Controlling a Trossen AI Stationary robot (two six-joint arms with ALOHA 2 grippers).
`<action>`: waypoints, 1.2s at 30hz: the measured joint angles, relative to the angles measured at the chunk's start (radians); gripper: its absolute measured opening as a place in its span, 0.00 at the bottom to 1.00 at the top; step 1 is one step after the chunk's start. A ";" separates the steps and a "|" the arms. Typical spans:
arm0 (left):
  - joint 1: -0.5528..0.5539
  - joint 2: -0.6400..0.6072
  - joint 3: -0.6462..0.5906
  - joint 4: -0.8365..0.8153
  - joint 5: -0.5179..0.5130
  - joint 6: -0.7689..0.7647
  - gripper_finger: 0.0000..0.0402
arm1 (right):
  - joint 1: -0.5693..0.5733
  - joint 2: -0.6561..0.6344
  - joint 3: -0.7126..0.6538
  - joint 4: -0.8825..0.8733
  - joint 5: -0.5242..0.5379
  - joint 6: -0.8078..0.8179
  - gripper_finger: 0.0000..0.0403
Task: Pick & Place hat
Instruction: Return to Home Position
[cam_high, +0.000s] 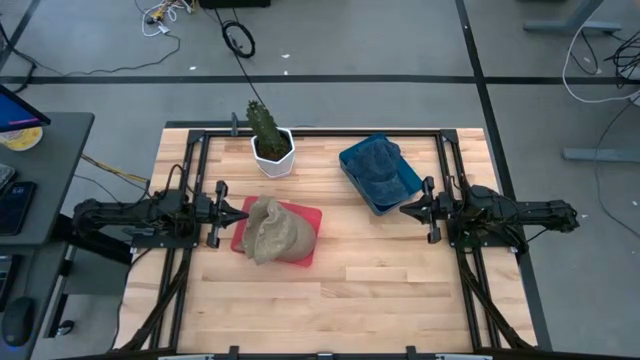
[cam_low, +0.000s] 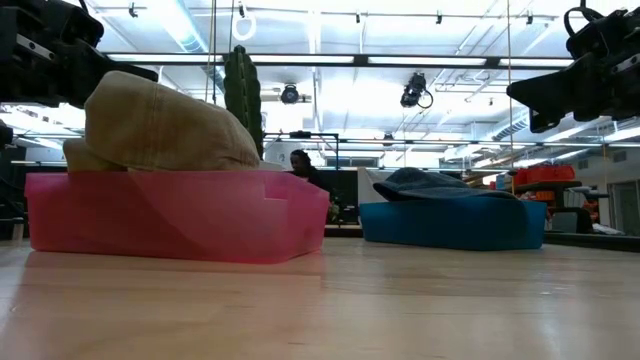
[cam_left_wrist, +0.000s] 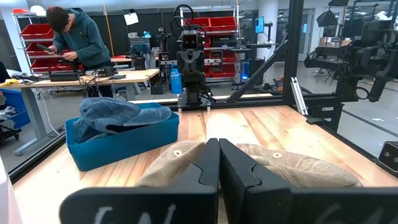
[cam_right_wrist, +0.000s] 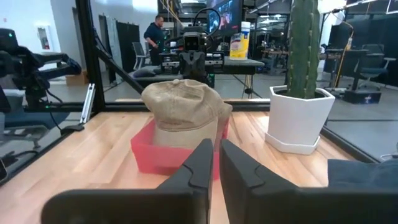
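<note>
Pressed together and carrying nothing, the left gripper (cam_high: 241, 213) is hanging well above the surface (cam_high: 380, 285) with its tips pointing straight at the brown cap (cam_high: 278, 232). The cap is lying heaped in the red bin (cam_high: 309, 213) just ahead of those tips, close but apart from them. Facing it from the other side, the right gripper (cam_high: 405, 209) is likewise showing its fingers drawn together and empty. The blue cap (cam_high: 373, 163) is resting in the blue bin (cam_high: 413, 180) just beside it, ahead and off to its right rather than in its line. A cactus in a white pot (cam_high: 272, 152) is standing farther out, between the two bins. With each cap lying in a bin of its own, the sorting is looking finished. What remains appears to be a retreat, and it is turning on one fact: the brown cap is sitting directly in front of the nearer left gripper, so pulling straight back along its own line should be keeping it clear.
</note>
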 joint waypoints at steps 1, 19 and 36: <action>0.000 0.000 0.000 0.000 0.000 0.000 0.01 | 0.000 0.000 0.000 0.000 0.000 0.008 0.08; 0.000 0.000 0.000 0.000 0.000 0.000 0.01 | 0.000 0.000 0.000 0.000 0.000 0.009 0.08; 0.000 0.000 0.000 0.000 0.000 0.000 0.01 | 0.000 0.000 0.000 0.000 0.000 0.009 0.08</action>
